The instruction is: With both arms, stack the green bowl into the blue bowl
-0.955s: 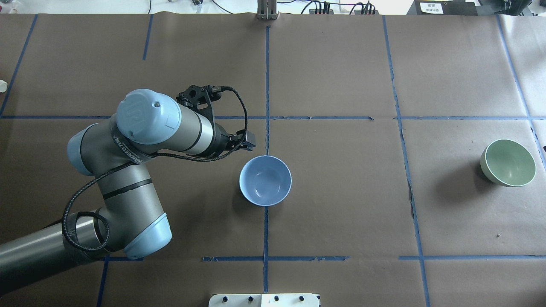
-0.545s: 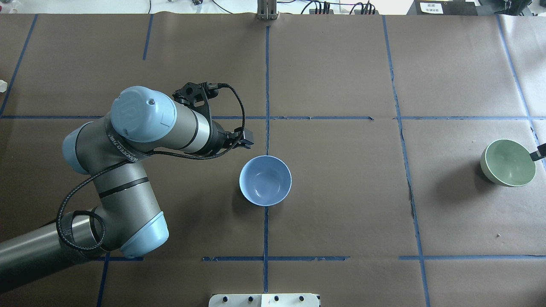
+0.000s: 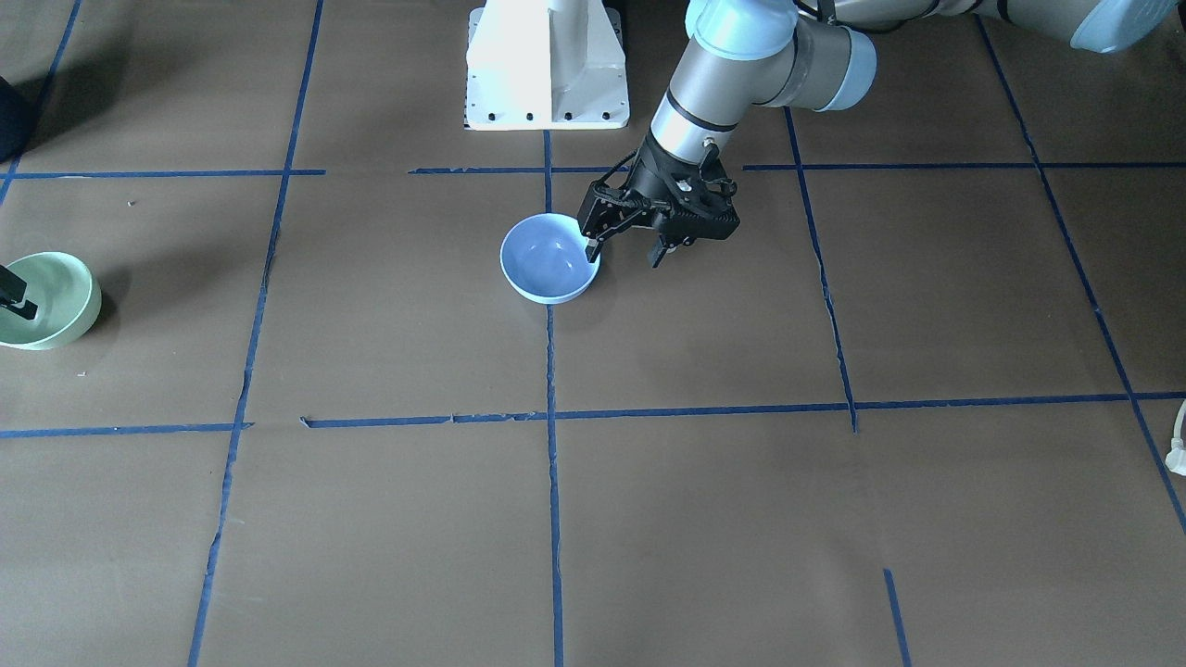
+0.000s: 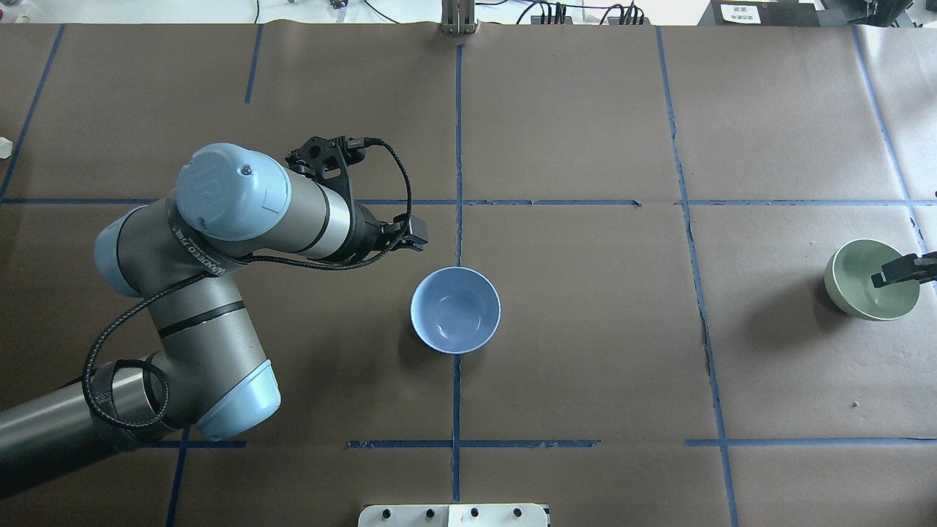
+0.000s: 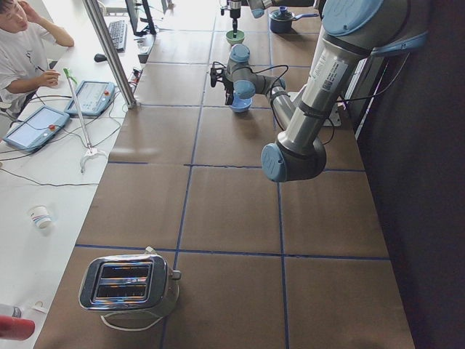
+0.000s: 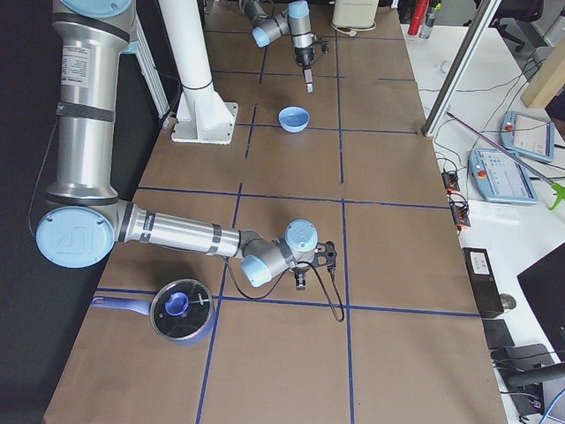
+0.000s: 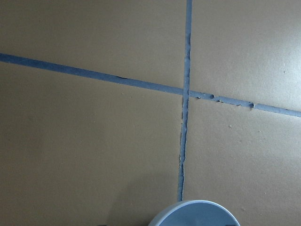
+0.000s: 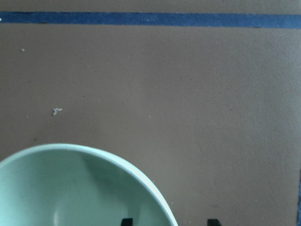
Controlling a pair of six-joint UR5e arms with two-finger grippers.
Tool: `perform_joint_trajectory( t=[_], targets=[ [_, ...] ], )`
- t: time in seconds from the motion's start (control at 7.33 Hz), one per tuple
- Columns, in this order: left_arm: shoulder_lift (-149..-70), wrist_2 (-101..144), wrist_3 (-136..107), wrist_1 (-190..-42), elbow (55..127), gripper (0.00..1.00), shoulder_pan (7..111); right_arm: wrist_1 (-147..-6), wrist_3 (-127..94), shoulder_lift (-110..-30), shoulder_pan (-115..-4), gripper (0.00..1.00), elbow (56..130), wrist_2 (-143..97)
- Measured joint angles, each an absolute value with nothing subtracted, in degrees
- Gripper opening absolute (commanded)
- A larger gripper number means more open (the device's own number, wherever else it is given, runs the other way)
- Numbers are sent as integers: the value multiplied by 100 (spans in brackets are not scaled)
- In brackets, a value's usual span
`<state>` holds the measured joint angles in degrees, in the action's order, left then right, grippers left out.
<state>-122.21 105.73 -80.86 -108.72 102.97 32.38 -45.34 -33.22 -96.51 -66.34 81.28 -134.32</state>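
The blue bowl (image 4: 455,309) stands upright at the table's centre, also in the front view (image 3: 549,257). My left gripper (image 3: 625,254) is open and empty, just beside the bowl's rim on my left; the left wrist view shows only the rim's edge (image 7: 195,214). The green bowl (image 4: 871,279) stands at the far right, and at the front view's left edge (image 3: 46,298). My right gripper (image 8: 169,221) is open, with one finger inside the green bowl (image 8: 80,188) and one outside its rim. One of its fingers (image 4: 902,271) shows over the bowl.
The white pedestal base (image 3: 547,65) stands at my side of the table. Blue tape lines (image 4: 457,183) grid the brown paper. A toaster (image 5: 127,283) sits at the left end, a lidded pot (image 6: 181,307) at the right end. A person (image 5: 22,51) sits beside the table.
My left arm has barely moved, still beside the blue bowl. My right gripper has come in from the right edge over the green bowl. Neither bowl has moved.
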Motion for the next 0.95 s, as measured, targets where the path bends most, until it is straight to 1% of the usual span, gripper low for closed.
perform_joint_trajectory(
  t=[0.27, 0.41, 0.68, 0.82, 0.95],
  targets=[
    [-12217, 10575, -8086, -10874, 10360, 87, 3281, -4521, -3360, -9668, -6630, 0, 8376, -13583],
    [-12215, 10579, -8090, -10880, 10480, 87, 3355, -4535, -3398, -9686, -6632, 0, 8662, -13771],
    [-12201, 10582, -8215, -10888, 10875, 87, 3582, -4571, -4143, -9661, -6470, 0, 9640, -14163],
    [-12176, 10584, -8265, -10889, 11044, 87, 3699, -4579, -4848, -9504, -6206, 0, 10103, -14220],
    [-12125, 10619, -8284, -10892, 11178, 87, 3824, -4580, -5768, -9136, -5823, 0, 10387, -14130]
  ],
)
